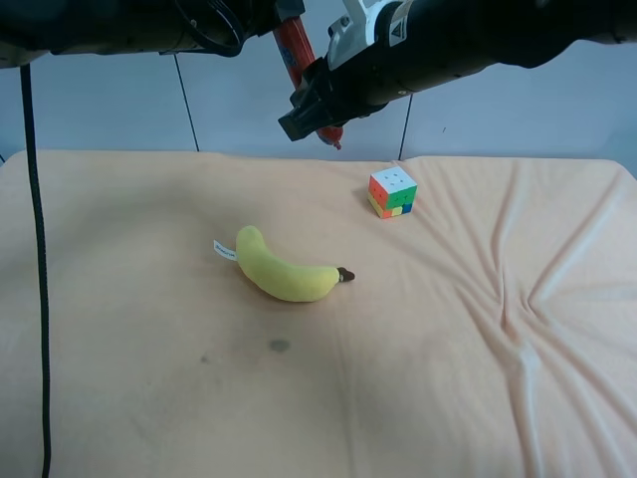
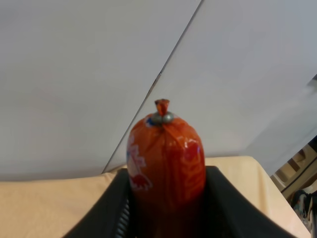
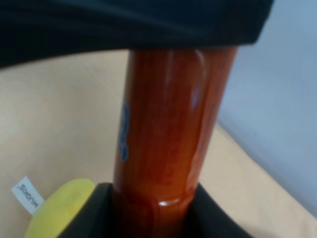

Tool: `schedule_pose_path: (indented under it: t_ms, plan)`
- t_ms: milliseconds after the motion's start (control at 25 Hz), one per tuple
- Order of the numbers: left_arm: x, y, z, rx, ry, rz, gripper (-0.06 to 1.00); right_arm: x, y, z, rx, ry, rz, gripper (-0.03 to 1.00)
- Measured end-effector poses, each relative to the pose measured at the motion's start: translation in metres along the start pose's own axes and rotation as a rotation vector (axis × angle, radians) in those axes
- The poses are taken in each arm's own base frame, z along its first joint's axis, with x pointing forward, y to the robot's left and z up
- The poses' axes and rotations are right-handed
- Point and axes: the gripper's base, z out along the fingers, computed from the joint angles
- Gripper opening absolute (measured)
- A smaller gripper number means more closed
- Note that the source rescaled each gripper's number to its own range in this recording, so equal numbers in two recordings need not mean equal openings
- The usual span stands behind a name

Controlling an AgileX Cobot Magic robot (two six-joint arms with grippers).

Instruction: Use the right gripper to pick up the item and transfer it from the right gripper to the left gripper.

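Observation:
The item (image 1: 292, 48), a slim red shiny sausage stick, hangs tilted high above the table's back edge. The right gripper (image 1: 317, 112), on the arm with the white housing, grips its lower part, and the crimped end pokes out below. In the right wrist view the item (image 3: 168, 129) fills the gap between the gripper's (image 3: 156, 213) fingers. The left gripper (image 1: 284, 15), all black, is at the item's upper part. In the left wrist view the item (image 2: 166, 158) sits between the gripper's (image 2: 166, 208) fingers, touching both, with its crimped end sticking out.
A yellow plush banana (image 1: 284, 271) lies mid-table on the peach cloth (image 1: 149, 398), and it also shows in the right wrist view (image 3: 59, 208). A multicoloured puzzle cube (image 1: 392, 191) stands at the back, right of centre. A black cable (image 1: 40, 299) hangs down the view's left side.

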Motion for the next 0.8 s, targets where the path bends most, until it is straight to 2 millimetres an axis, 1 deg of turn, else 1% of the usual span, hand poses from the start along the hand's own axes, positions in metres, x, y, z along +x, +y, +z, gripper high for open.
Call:
schedule_pose_path:
  t_ms: [800]
  plan:
    - [-0.0011, -0.0005, 0.0, 0.004, -0.008, 0.015, 0.0, -0.0017, 0.0009, 0.0, -0.011, -0.019, 0.095, 0.0]
